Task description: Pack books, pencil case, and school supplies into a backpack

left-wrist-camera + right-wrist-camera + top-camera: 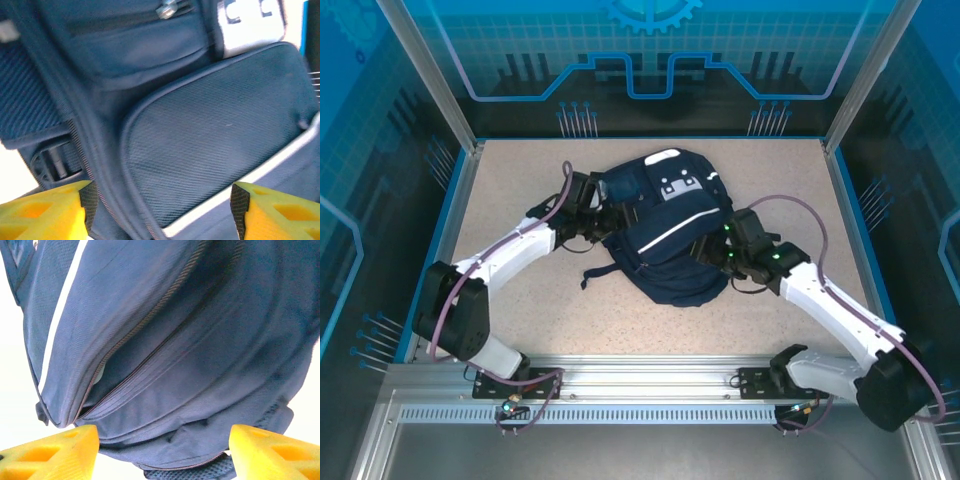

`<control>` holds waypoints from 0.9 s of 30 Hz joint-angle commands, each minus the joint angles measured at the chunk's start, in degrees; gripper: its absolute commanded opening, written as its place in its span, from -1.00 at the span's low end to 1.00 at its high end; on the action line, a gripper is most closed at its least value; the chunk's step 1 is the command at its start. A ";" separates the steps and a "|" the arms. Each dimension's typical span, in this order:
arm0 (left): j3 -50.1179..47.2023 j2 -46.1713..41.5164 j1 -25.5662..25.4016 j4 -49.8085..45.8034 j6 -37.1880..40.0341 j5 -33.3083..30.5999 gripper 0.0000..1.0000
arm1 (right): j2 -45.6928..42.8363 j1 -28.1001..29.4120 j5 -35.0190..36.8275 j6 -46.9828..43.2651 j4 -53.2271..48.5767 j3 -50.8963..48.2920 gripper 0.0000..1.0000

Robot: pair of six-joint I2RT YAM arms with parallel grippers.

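Note:
The navy backpack (665,240) lies flat in the middle of the table, its white stripe and white patches facing up. My left gripper (600,215) is at its left side, open, with the yellow fingers (45,210) spread wide over the front pocket (210,130) and nothing between them. My right gripper (717,245) is at the right side, also open, and its fingertips (50,452) straddle the backpack's lower edge (200,390), where a zipper line gapes slightly. The books, pencil case and school supplies are out of view.
A dark strap (595,275) trails from the backpack toward the near left. The speckled table (520,310) is fenced by blue side rails and metal posts (428,75). An aluminium rail (650,375) carrying both arm bases runs along the near edge.

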 commanded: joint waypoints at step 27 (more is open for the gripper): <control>-2.70 13.52 -0.56 25.28 -20.45 16.71 -1.00 | 21.04 -11.41 1.00 -17.44 0.92 15.56 -0.46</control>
